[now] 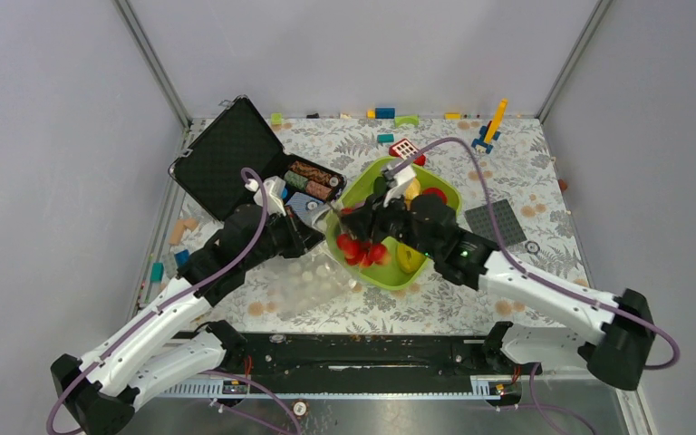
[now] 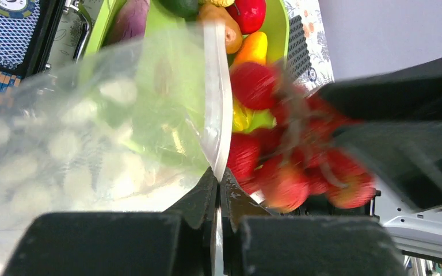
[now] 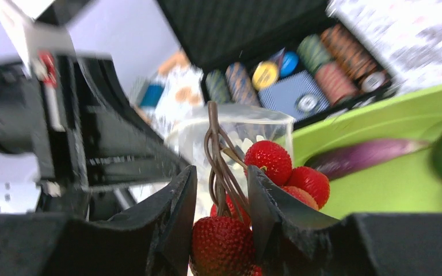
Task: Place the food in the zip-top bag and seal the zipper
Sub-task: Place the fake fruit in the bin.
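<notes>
Black case (image 1: 236, 149) off the left side of the lime-green tray (image 1: 449, 195), lid open, striped poker chips (image 1: 313, 178) racked inside.

Clear zip-top bag (image 1: 304, 281) lying at the tray's near-left corner, dotted face visible, mouth turned toward the tray.

Left gripper (image 2: 218, 198) at the tray's left rim, clenched on the zipper (image 2: 218, 115). Whitish strip running up from between the fingers, that mouth edge lifted beside the tray rim. Slider tab not made out.

Strawberry bunch (image 3: 267, 161) hanging over the tray's left rim, right at the bag mouth, on the tray side of the zipper strip and so outside the bag.

Right gripper (image 3: 221, 184) over the tray's left half, jaws part-closed, grasping the bunch by its brown stem bundle. Berries hanging below and beside the fingers.

Rest of the food inside the tray:
- purple eggplant (image 3: 362, 155) by the left wall
- dark avocado (image 2: 178, 6) and red apple (image 2: 247, 11) further in
- orange mango (image 2: 253, 49) next to them
- yellow-green piece (image 1: 408, 258) toward the near-right corner

Grey studded plate (image 1: 494, 220) just off the tray's right side. Small coloured blocks (image 1: 385, 113) scattered beyond the tray's far side.
</notes>
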Controlling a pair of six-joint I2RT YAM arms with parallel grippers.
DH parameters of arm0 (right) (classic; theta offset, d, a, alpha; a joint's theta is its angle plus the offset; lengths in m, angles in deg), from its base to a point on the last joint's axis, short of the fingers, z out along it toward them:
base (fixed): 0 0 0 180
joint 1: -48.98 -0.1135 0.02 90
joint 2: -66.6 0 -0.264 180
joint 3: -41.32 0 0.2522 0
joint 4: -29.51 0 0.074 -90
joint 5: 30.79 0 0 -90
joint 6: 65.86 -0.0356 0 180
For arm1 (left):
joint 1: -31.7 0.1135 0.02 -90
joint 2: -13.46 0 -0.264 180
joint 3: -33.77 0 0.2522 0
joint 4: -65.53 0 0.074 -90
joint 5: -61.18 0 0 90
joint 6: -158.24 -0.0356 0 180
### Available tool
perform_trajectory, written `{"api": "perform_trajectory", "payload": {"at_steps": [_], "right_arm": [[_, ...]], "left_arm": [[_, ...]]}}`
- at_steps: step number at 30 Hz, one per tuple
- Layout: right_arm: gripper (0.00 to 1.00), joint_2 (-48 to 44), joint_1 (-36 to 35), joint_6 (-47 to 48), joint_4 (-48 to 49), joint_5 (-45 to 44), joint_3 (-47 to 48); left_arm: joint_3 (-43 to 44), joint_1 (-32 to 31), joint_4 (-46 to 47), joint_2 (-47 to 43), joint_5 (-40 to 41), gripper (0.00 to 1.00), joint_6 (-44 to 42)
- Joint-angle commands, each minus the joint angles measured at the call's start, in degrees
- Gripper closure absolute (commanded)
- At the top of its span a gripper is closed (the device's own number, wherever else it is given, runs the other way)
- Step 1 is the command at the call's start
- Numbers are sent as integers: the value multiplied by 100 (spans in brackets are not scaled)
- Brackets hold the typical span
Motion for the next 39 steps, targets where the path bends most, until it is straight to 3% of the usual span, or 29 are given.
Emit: {"api": "perform_trajectory", "payload": {"at_steps": [1,6,19,25,29,33,35,39], "right_arm": [[100,-621,29,-31,-206,-1690,389],[100,-715,250,-330,-624,-2595,475],[100,182,1271,-2528,-1607,-2139,-331],[95,411,1453,-2602,-1934,-2401,-534],[69,261,1559,-2137,-2020,-2373,-571],[25,16,1575,141,-2060,-1874,-287],[4,10,1575,1174,-2542,-1587,14],[0,290,1575,2577,-3036,-1909,653]], "left_arm": [[45,34,397,-184,-138,100,-125],[-34,37,474,-136,-364,100,-203],[-112,32,343,-93,-396,100,-314],[-126,35,295,-106,-338,100,-367],[-127,35,258,-119,-290,100,-420],[-105,34,220,-128,-294,100,-520],[-97,36,211,-100,-320,100,-571],[-68,30,230,-11,-373,100,-640]]}}
